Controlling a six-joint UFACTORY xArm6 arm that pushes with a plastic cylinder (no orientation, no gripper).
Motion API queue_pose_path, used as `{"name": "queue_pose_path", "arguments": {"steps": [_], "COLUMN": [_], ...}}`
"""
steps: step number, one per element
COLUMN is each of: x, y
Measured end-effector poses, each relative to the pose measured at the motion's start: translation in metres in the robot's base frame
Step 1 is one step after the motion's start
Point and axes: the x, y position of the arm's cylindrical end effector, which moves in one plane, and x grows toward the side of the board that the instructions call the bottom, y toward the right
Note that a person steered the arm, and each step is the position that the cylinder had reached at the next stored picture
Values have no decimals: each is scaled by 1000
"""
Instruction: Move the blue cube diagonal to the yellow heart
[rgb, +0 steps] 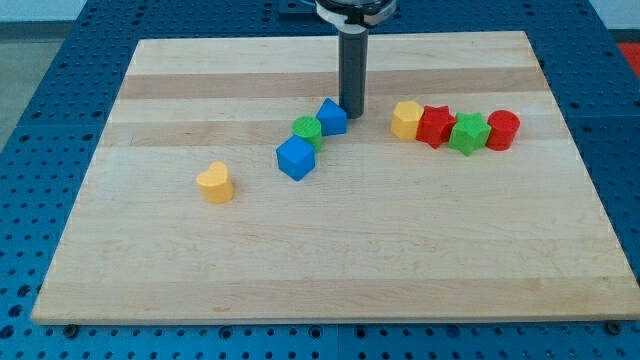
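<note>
My tip (352, 113): down on the wooden board (150, 270), a bare rod with nothing to open or close.
Small blue block (332, 116): touching my tip on the view's left.
Green cylinder (307, 130): just beyond, lower left.
Blue cube (296, 158): next along that diagonal, beside the green cylinder.
Yellow heart (215, 182): well apart, far lower left.
Row to the view's right: yellow block (406, 119), red star (434, 126), green star (468, 133), red cylinder (503, 130), side by side.
</note>
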Motion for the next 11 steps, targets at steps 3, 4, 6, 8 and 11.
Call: {"name": "queue_pose_path", "arguments": {"steps": [3, 4, 6, 8, 11], "x": [42, 79, 100, 100, 100], "y": [27, 27, -1, -46, -75]}}
